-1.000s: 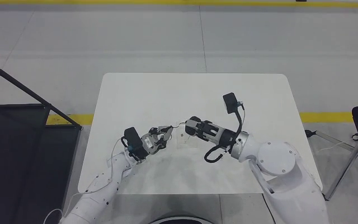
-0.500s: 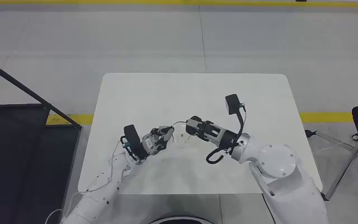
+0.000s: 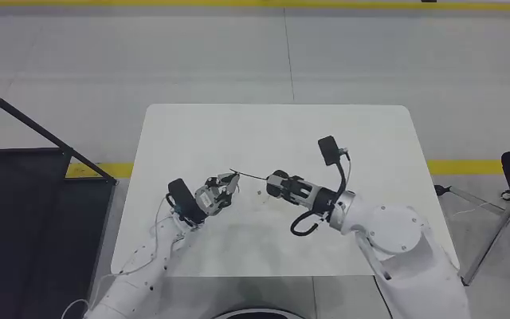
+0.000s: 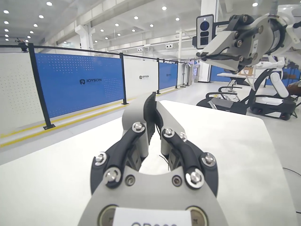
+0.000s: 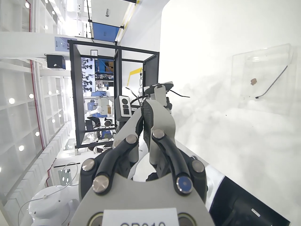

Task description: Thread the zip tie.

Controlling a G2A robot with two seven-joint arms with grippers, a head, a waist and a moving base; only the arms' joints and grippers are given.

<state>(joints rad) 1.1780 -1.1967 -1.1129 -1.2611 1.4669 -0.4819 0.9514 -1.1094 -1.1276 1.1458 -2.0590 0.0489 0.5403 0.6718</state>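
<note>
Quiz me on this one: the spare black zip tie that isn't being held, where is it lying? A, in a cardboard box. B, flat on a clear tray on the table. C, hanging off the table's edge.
B: the right wrist view shows the spare zip tie lying flat, gently curved, on the clear tray, which rests on the white table.
</note>
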